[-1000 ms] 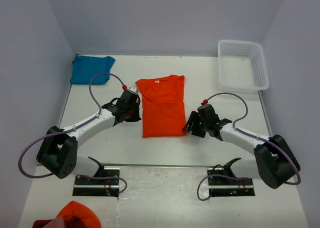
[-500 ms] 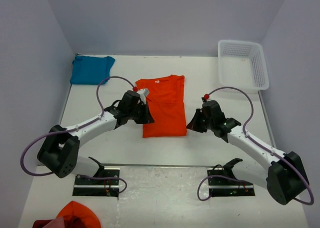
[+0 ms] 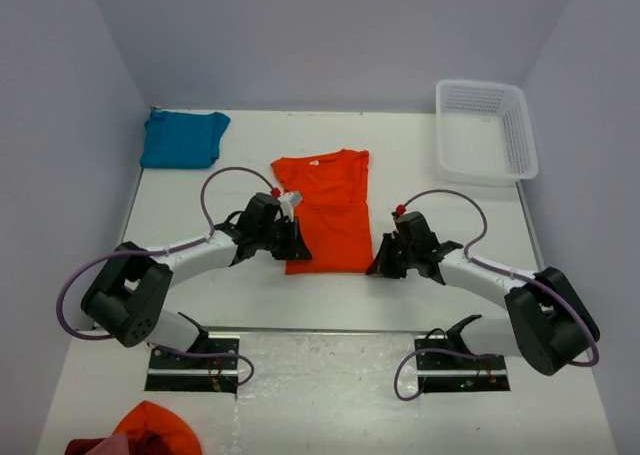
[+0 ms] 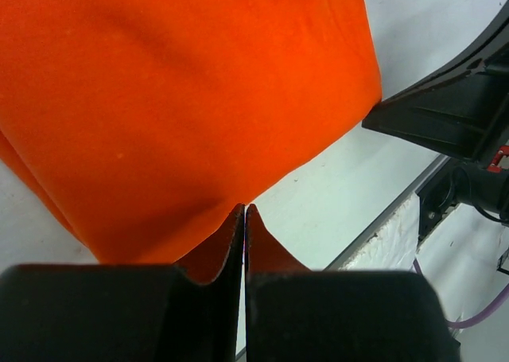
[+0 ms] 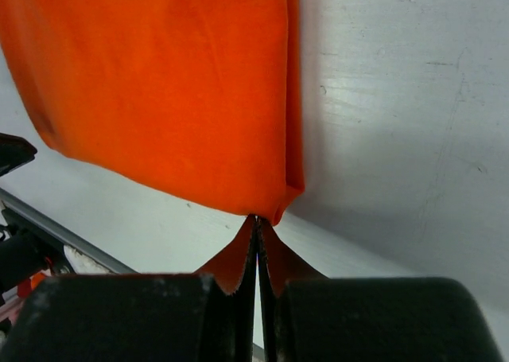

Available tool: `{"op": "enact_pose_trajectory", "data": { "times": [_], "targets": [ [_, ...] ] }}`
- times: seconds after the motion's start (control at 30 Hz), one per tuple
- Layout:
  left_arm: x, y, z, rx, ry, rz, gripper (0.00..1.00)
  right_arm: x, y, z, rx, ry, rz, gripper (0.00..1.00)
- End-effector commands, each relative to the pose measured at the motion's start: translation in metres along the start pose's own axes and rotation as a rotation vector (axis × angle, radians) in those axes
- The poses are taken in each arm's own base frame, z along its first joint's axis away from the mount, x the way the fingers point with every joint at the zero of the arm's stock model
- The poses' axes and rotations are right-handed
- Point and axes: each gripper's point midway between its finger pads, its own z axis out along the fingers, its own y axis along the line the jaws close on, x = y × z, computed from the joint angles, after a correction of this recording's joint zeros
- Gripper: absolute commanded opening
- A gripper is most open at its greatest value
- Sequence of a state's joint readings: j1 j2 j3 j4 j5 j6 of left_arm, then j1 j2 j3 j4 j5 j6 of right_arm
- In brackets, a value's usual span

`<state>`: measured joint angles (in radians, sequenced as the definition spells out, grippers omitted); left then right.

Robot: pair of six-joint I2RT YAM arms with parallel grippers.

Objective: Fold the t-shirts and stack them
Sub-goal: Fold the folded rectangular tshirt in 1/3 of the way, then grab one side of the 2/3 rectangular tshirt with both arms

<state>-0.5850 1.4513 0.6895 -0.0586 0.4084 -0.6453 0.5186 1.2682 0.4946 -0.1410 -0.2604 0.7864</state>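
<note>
Tabletop (image 3: 440, 225), white between pale walls (image 3: 330, 35), bears the orange t-shirt (image 3: 328, 210) mid-frame, the teal t-shirt (image 3: 182, 138) upper left, a basket (image 3: 527, 145) upper right; left gripper (image 3: 299, 254) and right gripper (image 3: 376, 267), jaws together, are at the orange hem's corners, the left hovering, the right touching

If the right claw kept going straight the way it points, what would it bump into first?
The right gripper, shut, points at the bright orange cotton t-shirt; the shirt's near corner lies right in front of it, probably touching.

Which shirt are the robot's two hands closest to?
The orange t-shirt in the middle: the left gripper and right gripper sit at its near corners. The teal-blue t-shirt lies far off, back left.
</note>
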Motion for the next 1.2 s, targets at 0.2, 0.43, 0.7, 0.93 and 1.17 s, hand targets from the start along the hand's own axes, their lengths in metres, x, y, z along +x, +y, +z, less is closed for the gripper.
{"op": "enact_pose_trajectory", "data": {
  "times": [0.2,0.43,0.7,0.93,1.17],
  "targets": [
    [0.009,0.005,0.007,0.019,-0.008,0.009,0.00,0.002,0.001,0.018,-0.010,0.017,0.012,0.00],
    [0.027,0.023,0.016,-0.006,0.027,-0.027,0.00,0.005,0.021,-0.013,-0.011,-0.039,-0.029,0.00],
    [0.028,0.023,0.015,-0.003,0.023,-0.025,0.00,-0.016,0.052,-0.049,-0.052,-0.117,-0.084,0.00],
    [0.030,0.023,0.013,-0.005,0.026,-0.020,0.00,-0.016,0.040,-0.017,0.015,-0.066,-0.077,0.00],
    [0.027,0.018,0.009,0.002,0.019,-0.007,0.00,-0.009,0.011,0.028,0.105,-0.012,-0.057,0.00]
  ]
}}
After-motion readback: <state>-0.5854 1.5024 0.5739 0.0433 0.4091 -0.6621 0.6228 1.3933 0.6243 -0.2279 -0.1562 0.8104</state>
